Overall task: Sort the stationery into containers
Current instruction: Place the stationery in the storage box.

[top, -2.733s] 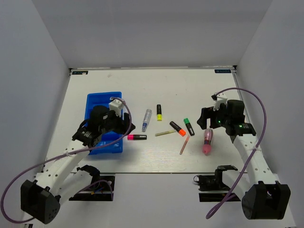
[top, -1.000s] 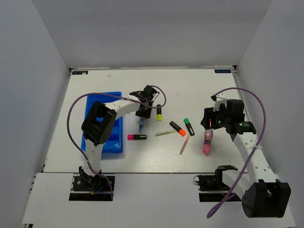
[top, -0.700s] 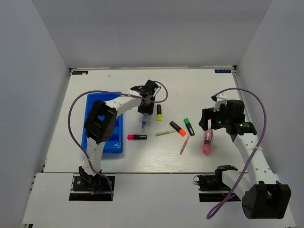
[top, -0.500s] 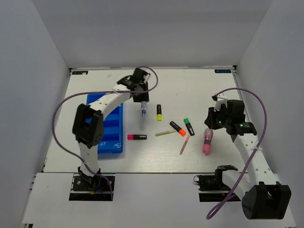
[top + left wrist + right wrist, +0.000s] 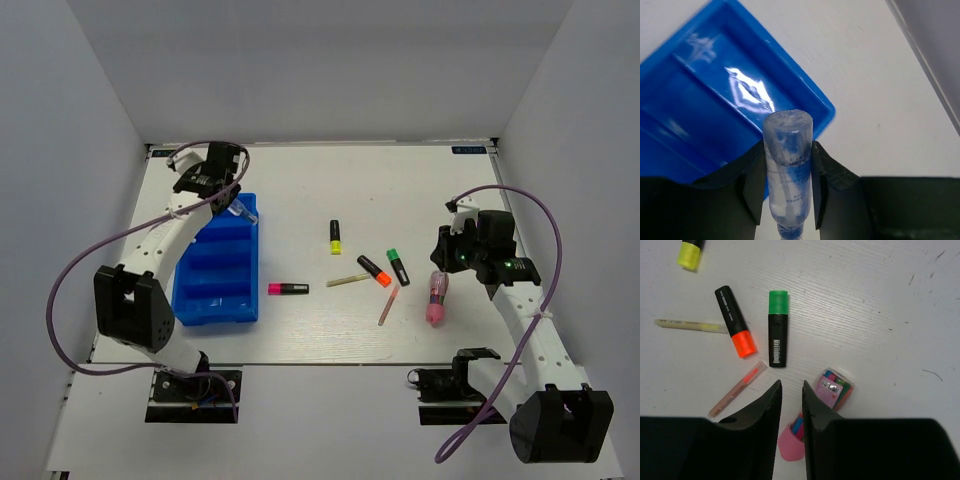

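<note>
My left gripper is shut on the clear-blue pen and holds it over the far corner of the blue tray. The top view shows this gripper and the pen at the far end of the tray. My right gripper hovers with a narrow gap and nothing between its jaws. The pink tube lies on the table below it, partly hidden by one finger. Green, orange and yellow highlighters lie beyond.
A pink-ended highlighter lies just right of the tray. A pale stick and a pink stick lie near the orange highlighter. White walls close in the table on three sides.
The left arm has carried the pen from mid-table leftwards and away to the tray's far end. The right jaws have narrowed; the pink tube has not moved.
</note>
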{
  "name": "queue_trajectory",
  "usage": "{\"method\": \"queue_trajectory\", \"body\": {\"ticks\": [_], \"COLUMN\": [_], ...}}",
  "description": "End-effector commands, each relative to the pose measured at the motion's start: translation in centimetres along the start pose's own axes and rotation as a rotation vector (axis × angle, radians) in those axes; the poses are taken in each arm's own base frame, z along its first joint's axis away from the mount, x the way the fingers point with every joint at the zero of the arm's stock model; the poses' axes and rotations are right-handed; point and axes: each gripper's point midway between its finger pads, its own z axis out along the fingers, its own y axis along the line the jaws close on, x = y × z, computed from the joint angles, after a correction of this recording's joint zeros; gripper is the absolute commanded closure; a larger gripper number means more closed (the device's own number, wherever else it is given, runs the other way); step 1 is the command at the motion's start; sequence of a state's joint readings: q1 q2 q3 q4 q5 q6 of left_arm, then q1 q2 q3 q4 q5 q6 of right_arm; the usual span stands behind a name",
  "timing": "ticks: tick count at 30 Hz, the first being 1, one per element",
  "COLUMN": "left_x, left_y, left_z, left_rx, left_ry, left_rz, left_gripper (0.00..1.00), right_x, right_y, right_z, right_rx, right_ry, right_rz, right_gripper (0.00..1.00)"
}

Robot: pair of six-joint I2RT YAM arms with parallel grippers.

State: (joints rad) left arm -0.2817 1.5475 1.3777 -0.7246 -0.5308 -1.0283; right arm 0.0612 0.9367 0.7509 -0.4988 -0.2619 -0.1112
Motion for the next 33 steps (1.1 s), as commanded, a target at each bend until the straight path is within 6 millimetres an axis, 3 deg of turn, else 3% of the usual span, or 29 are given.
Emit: {"method": "queue_trajectory", "body": {"ticks": [1, 3, 7, 16, 30, 32, 33], "left_x": [-3.9, -5.4, -6.4, -4.6, -3.4, -3.1, -2.9], "left_y": [3.3, 3.3, 3.8, 5.9, 4.5, 4.4, 4.6], "left_z": [0.0, 0.0, 1.3, 4.3, 9.0, 9.3, 9.4], "left_rx": [-0.219, -0.28, -0.312, -0.395, -0.408, -0.408, -0.415], "left_ry": [-0.171, -0.192, -0.239, -0.21, -0.229, -0.225, -0.222], "left_rz": [-0.162, -0.213, -0.289, -0.425, -0.4, -0.394, -0.386], "left_gripper": [1.0, 1.0, 1.0, 1.0, 1.0, 0.97, 0.83], "right_x": [-2.0, -2.0, -2.0, -1.9, -1.7, -1.7, -1.6], "right_y": [0.1, 0.0, 0.0, 0.1, 0.3, 0.2, 0.3], "right_z": [-0.7, -0.7, -0.8, -0.6, -0.6, -0.6, -0.6], "right_rx": [0.0, 0.006, 0.009, 0.0, -0.013, -0.013, -0.016], "right_ry": [-0.056, -0.056, -0.058, -0.052, -0.041, -0.04, -0.037], "right_rz": [-0.008, -0.007, -0.006, -0.003, -0.007, -0.005, -0.008], "right_gripper": [0.74, 0.72, 0.72, 0.7, 0.63, 0.58, 0.56]}}
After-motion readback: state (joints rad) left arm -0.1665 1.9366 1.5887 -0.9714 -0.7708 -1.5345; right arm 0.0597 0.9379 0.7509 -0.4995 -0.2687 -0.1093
